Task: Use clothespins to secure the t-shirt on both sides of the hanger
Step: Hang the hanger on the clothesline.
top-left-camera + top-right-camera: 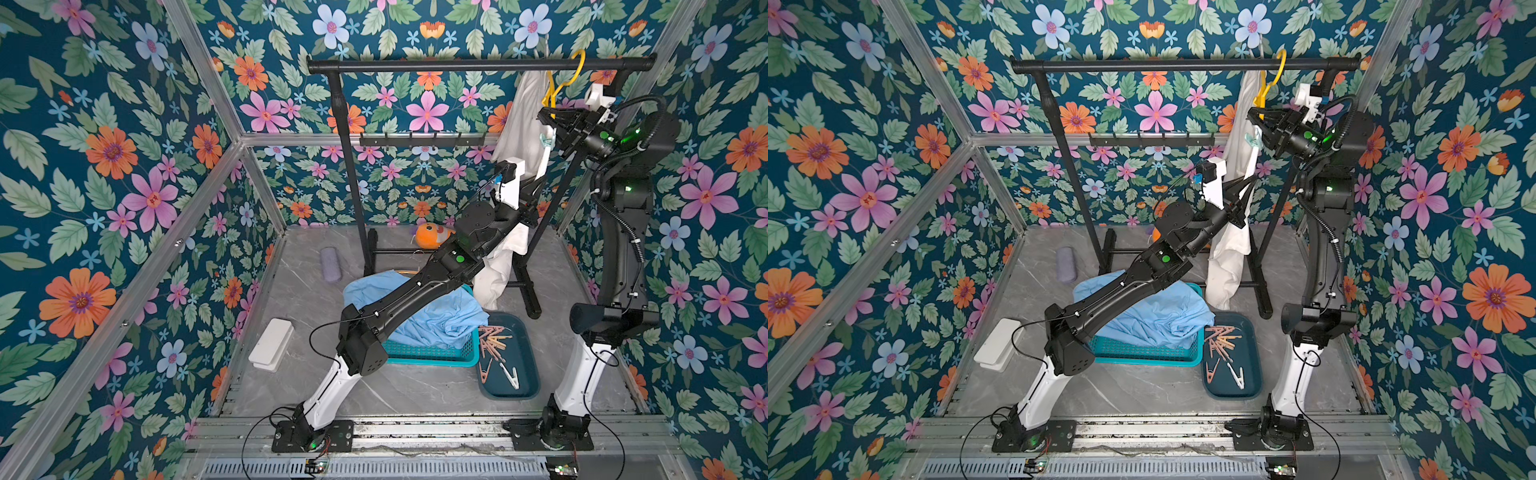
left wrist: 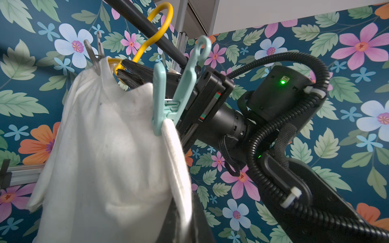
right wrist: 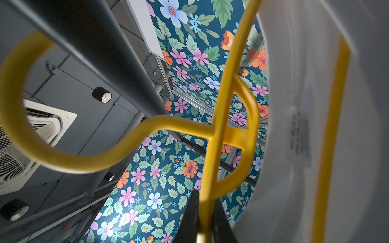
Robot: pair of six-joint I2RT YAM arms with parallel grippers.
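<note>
1. The black garment rail is the reference for all positions.
2. The yellow hanger hooks over the rail close to its right end. The white t-shirt hangs from it, below the rail.
3. A mint green clothespin is clipped over the t-shirt's shoulder edge below the rail, on the side facing the right arm. A grey clothespin sits on the opposite shoulder.
4. The right gripper is just under the rail, with its fingers clamped on the hanger's yellow bar.
5. The left gripper is lower and in front of the rail. Its fingers are together, and the t-shirt's hemmed edge runs between them.
6. The spare clothespins, pink and white, lie in a dark teal tray on the floor, well forward of the rail's right foot.
7. A care label is sewn inside the t-shirt's neck. Its print is too blurred to read.
</note>
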